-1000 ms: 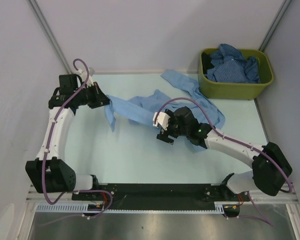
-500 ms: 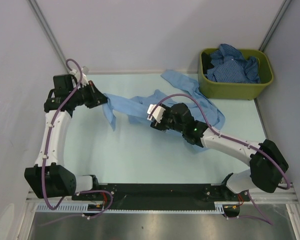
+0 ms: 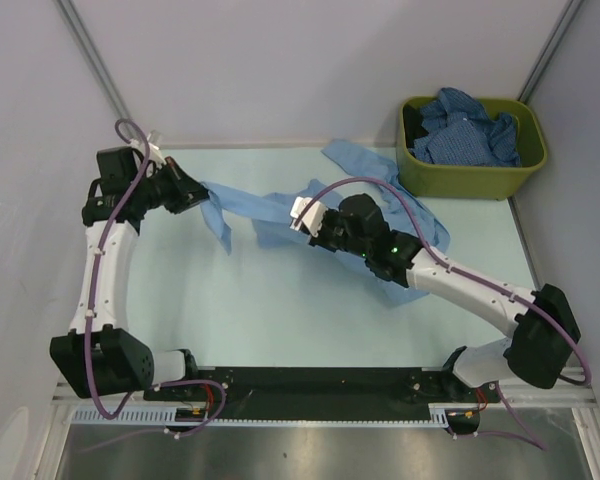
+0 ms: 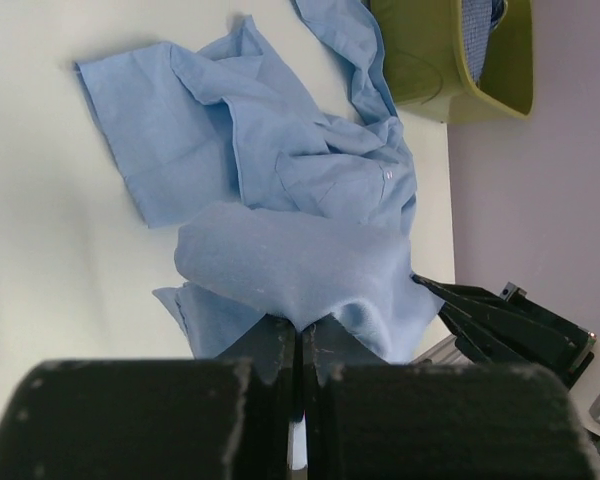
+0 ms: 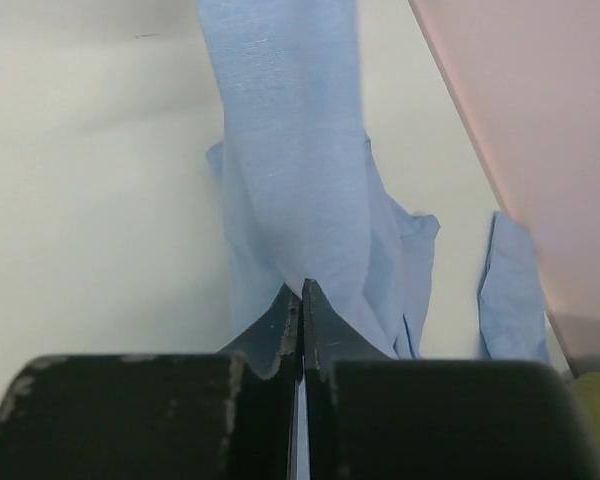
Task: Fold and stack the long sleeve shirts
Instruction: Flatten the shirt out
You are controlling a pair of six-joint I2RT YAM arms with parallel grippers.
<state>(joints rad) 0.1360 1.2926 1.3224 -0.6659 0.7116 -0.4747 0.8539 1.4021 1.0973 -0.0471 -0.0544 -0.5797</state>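
A plain light blue long sleeve shirt [image 3: 252, 206] lies crumpled and stretched across the back of the table. My left gripper [image 3: 202, 197] is shut on its left end, and the cloth [image 4: 280, 160] bunches over the closed tips of that gripper [image 4: 300, 325]. My right gripper [image 3: 312, 232] is shut on a fold near the shirt's middle. In the right wrist view a taut band of cloth [image 5: 290, 150] runs up from that gripper [image 5: 301, 290]. Darker blue patterned shirts [image 3: 470, 130] are heaped in the bin.
An olive-green plastic bin [image 3: 470, 182] stands at the back right corner, and it shows as the bin [image 4: 450, 70] in the left wrist view. A sleeve [image 3: 355, 160] trails toward it. Grey walls close in on both sides. The pale table [image 3: 280, 300] shows bare in front.
My right gripper moved back and left onto the shirt and went from open to shut on a fold. The left gripper kept hold of its end of the shirt and barely moved.
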